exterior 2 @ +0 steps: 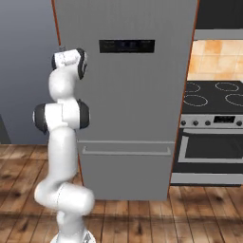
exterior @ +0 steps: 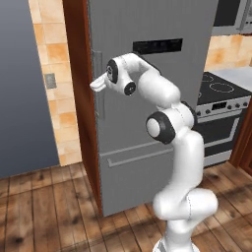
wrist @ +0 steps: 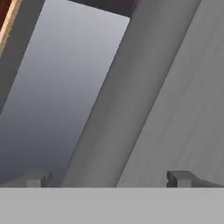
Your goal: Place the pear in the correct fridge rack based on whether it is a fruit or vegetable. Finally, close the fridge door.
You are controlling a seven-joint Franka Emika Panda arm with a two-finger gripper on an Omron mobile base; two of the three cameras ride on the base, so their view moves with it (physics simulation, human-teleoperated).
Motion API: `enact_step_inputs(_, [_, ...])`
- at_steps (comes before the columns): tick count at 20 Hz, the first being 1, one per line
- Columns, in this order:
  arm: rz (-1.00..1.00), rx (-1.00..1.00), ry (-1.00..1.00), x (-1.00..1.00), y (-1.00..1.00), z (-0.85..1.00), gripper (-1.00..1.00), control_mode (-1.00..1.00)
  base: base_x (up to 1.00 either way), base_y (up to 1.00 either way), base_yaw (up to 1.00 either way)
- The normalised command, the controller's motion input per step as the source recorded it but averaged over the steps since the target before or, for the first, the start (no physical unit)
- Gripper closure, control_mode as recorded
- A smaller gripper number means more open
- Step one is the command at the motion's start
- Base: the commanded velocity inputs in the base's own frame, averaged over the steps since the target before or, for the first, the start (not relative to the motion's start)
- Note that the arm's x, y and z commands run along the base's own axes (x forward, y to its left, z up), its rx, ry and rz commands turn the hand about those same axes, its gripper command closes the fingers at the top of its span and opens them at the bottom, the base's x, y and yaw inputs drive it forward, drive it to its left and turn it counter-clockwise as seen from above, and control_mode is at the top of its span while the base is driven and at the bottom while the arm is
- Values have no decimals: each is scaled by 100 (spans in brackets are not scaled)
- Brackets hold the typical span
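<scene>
The fridge door [exterior: 147, 103] [exterior 2: 128, 95] is a tall grey panel with a black display strip, and it lies flush with the fridge front. My gripper [exterior: 98, 83] is at the door's left edge by the vertical handle [exterior: 100, 106]. In the hand view my gripper [wrist: 109, 178] is open, its fingertips [wrist: 37, 178] wide apart, and the grey handle bar [wrist: 118, 109] runs up between them. Nothing is held. The pear and the fridge rack are out of view.
A lower grey drawer front [exterior: 138, 177] [exterior 2: 126, 171] sits under the door. A black stove [exterior: 221, 98] [exterior 2: 213, 109] stands to the right. A grey wall panel [exterior: 19, 88] is at the left, and wooden floor [exterior: 44, 211] lies in front.
</scene>
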Motion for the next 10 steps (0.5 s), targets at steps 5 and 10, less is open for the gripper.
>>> enact_step_inputs(5, [-13, -3, 0, 52, 22, 10, -100, -100, 0, 0, 0])
enact_step_inputs(10, [0, 0, 0, 0, 0, 3, -100, -100, 0, 0, 0])
